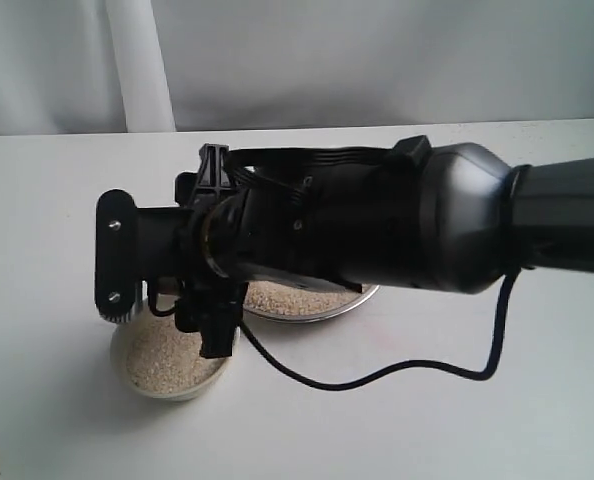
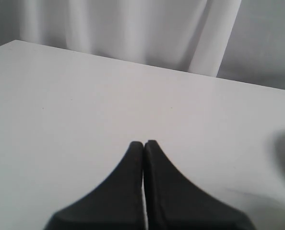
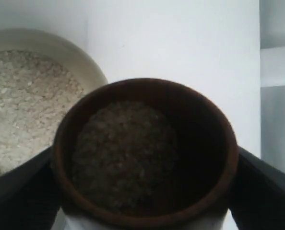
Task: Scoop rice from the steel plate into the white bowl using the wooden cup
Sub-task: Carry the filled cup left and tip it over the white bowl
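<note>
Table [image 1: 497, 420]: a white top that carries everything, with a pale curtain behind it. Right arm [image 1: 427, 220]: a dark body reaching across from the right and hiding most of the plate, so the exterior view cannot confirm clearance beneath it. Steel plate [image 1: 362, 297]: only a sliver of rim and some grain show under the arm, just beside the bowl. White bowl [image 1: 177, 393]: it stands at the near left and is only partly filled with rice [image 1: 162, 360], with bare inner wall showing above it. Cable [image 1: 377, 375]: a black loop hanging from the right arm near both dishes, which could catch or nudge either one as the arm swings. Right gripper [image 3: 143, 191]: it clamps the wooden cup [image 3: 219, 143] from both sides. Flat fingers on a rounded barrel could let the cup twist or slip when it is tipped. The cup holds a part load of grain and is held upright. In the wrist view the bowl lies off to one side of it rather than underneath, so pouring from this spot would likely scatter grain on the table outside the rim. Left gripper [image 2: 143, 146]: its jaws are pressed together on nothing, and it sits over bare table, away from the work.
</note>
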`<state>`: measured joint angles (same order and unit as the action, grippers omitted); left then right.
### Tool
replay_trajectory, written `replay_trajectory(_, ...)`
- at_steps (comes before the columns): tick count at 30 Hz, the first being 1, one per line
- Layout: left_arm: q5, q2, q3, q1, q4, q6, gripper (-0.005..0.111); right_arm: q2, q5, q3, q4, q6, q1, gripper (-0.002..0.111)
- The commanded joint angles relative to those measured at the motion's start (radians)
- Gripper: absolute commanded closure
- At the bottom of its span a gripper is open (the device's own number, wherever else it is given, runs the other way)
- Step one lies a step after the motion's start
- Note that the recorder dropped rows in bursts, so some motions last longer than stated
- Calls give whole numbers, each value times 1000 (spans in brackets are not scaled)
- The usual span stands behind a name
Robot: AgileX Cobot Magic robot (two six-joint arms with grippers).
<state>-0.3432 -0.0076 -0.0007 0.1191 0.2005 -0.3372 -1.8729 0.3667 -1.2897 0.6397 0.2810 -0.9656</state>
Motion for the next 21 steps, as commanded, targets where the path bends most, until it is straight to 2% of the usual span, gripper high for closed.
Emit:
replay_trajectory(1, 6, 8, 1, -1, -4, -2, 107, 4, 67, -43, 148, 7, -35, 108)
replay_trajectory(7, 6, 8, 1, -1, -4, -2, 107, -81, 223, -92, 369, -24, -82, 108)
replay_trajectory(21, 6, 8, 1, -1, -4, -2, 107, -202, 394, -103, 699, -79, -156, 108)
